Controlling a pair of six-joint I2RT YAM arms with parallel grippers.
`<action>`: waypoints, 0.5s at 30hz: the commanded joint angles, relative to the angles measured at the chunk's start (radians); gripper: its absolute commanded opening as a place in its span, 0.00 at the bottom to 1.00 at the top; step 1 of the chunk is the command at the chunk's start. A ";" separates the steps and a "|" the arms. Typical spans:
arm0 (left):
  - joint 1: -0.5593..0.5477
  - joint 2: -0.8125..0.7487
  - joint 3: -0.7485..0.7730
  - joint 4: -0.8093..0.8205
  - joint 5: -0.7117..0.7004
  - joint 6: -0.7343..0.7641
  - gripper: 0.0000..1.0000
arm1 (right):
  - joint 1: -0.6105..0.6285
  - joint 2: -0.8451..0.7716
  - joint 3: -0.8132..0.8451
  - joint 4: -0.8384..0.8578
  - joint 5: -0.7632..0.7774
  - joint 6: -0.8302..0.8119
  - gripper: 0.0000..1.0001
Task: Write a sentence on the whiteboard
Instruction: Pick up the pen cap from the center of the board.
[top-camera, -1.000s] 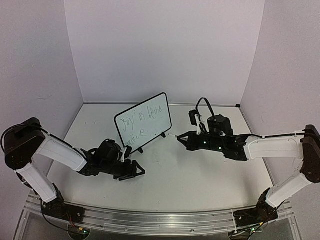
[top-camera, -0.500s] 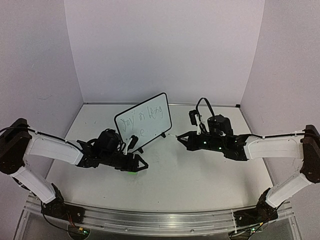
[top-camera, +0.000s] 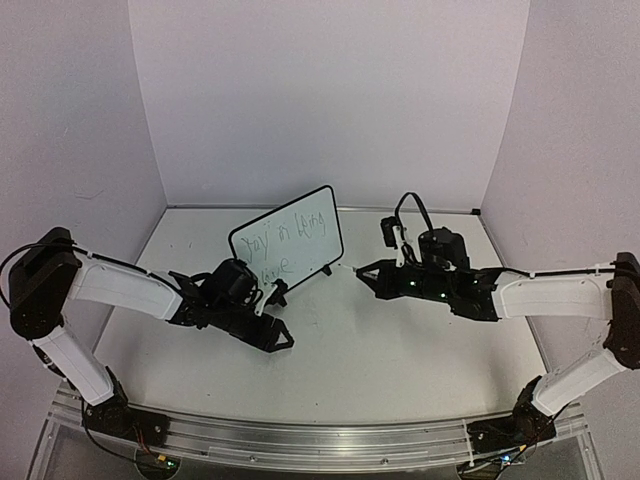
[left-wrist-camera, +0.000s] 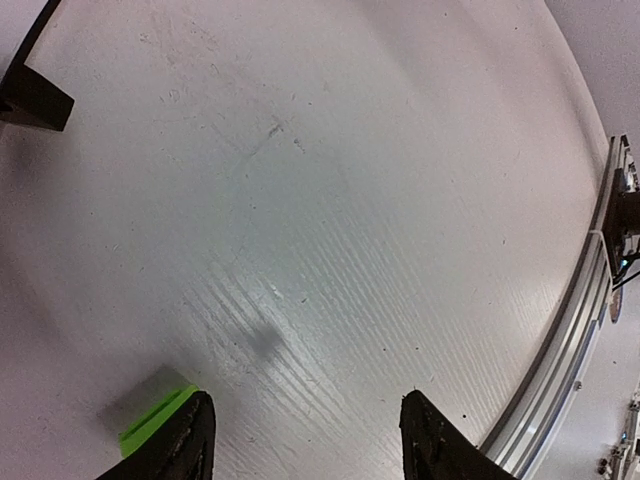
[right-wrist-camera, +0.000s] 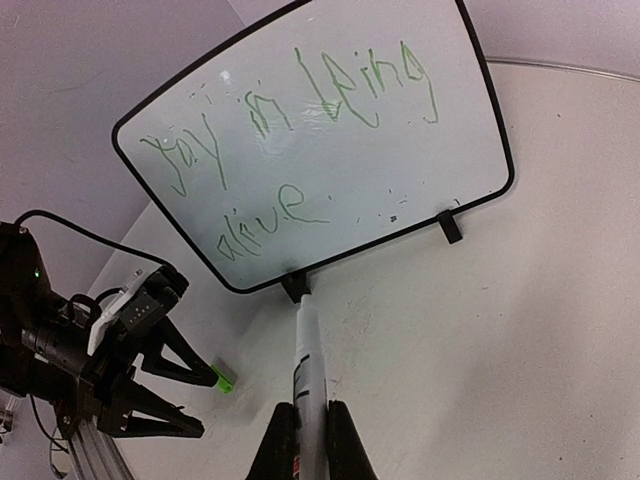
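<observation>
A: Where's the whiteboard?

B: The whiteboard (top-camera: 286, 245) is on the far half of the table (top-camera: 400, 350), left of centre. It stands on its two black feet with its face toward the arms.

A: Writing?

B: The sentence (right-wrist-camera: 290, 130) is in thin green, two lines: "joy in being" above, "alive" below at the left. The rest of the face is white.

A: Right gripper?

B: The right gripper (right-wrist-camera: 308, 445) is low over the table, to the right of the board, with its jaws closed on a marker (right-wrist-camera: 306, 345). The marker points at the board. Its tip is just beside the board's right foot and off the writing face.

A: Left gripper?

B: The left gripper (left-wrist-camera: 305, 450) is low over the table in front of the board, jaws wide, nothing between them. The wrist view shows bare tabletop in the gap.

A: Anything else down there?

B: A small green piece (left-wrist-camera: 155, 420) lies on the table just beside one left finger. I can't tell whether they touch.
</observation>
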 joint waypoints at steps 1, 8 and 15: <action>0.004 0.009 0.028 -0.035 -0.039 0.068 0.62 | 0.006 -0.032 0.003 0.000 0.022 -0.005 0.00; 0.010 0.024 0.001 -0.024 -0.067 0.082 0.63 | 0.007 -0.028 0.005 0.000 0.017 -0.005 0.00; 0.011 0.022 -0.017 -0.019 -0.098 0.103 0.64 | 0.006 -0.027 0.004 0.000 0.016 -0.001 0.00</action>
